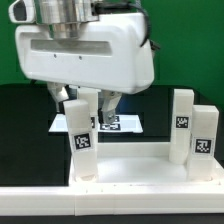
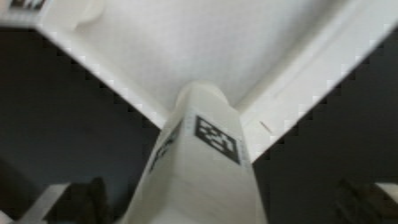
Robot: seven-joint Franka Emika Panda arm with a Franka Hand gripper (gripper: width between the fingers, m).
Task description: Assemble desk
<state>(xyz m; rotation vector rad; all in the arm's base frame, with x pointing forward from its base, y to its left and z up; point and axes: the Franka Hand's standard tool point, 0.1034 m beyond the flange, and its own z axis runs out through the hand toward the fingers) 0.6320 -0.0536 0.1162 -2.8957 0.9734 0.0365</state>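
Note:
The white desk tabletop lies flat on the black table, and four white legs with black-and-white tags stand upright on it. Two legs stand at the exterior view's left, one behind the other. Two more legs stand at the right. My gripper hangs over one of the left legs, with its fingers on either side of the leg's top. In the wrist view this leg rises from a corner of the tabletop. The dark fingers stand well apart from the leg, so the gripper is open and holds nothing.
The marker board lies flat on the table behind the tabletop, partly hidden by my fingers. A white border rail runs along the front edge. A green wall stands at the back.

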